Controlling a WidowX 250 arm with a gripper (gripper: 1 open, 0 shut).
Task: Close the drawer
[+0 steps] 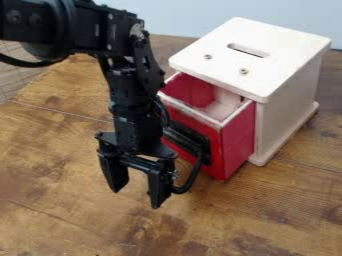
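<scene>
The red drawer sticks partly out of the cream-white cube cabinet, its open top showing a red interior. Its flat red front faces left and down, with a large black loop handle projecting from it. My black gripper hangs fingers-down just in front of the handle, at its left. The fingers stand apart and hold nothing. The arm covers part of the handle and the drawer's left edge.
The wooden table spreads to the left and front. A woven basket-like surface lies at the far left edge. The cabinet has a slot on top.
</scene>
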